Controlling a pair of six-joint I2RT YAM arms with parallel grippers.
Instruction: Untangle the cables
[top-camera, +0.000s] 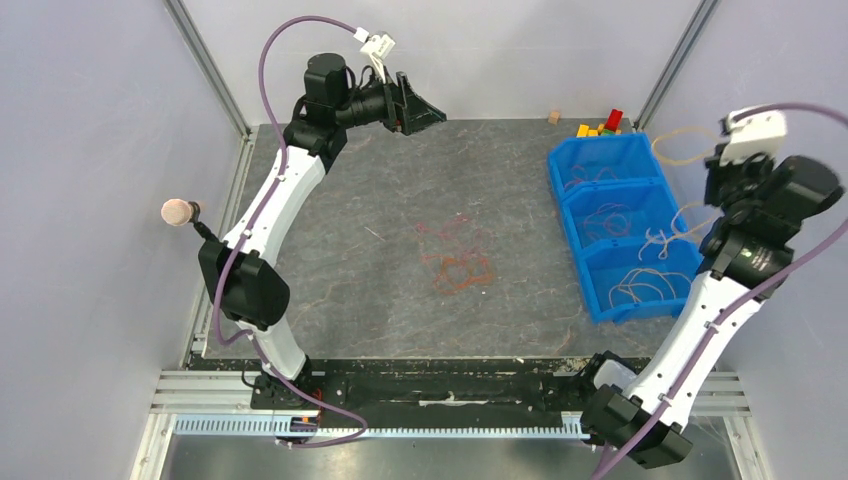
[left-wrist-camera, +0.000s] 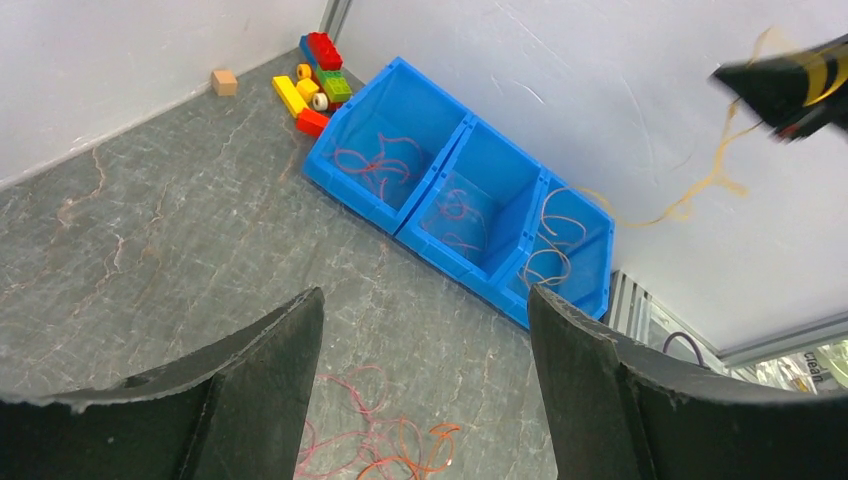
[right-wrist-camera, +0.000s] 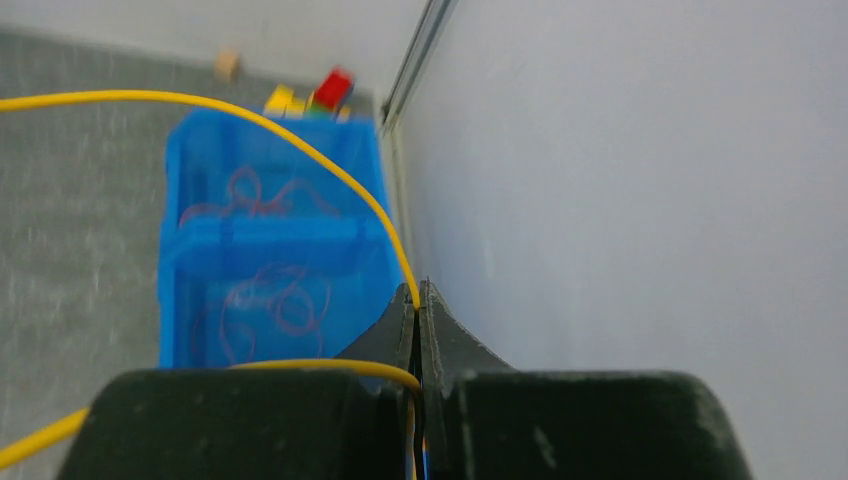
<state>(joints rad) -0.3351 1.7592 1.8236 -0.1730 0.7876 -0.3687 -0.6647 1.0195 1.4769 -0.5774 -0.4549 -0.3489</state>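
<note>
- Cables (top-camera: 462, 268), red and orange, lay tangled on your tabletop (top-camera: 350, 250).
- Your blue bin (top-camera: 612, 183) held red cables in two compartments, pale ones nearest.
- Right jaws pinched a yellow cable (right-wrist-camera: 150, 95); left jaws stood spread.

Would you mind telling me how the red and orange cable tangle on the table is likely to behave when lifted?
Probably floppy: the tangle lies in loose flat curls, so it should droop. Likely very light, since the strands look thin. The loops overlap, so one strand may drag others along.
</note>
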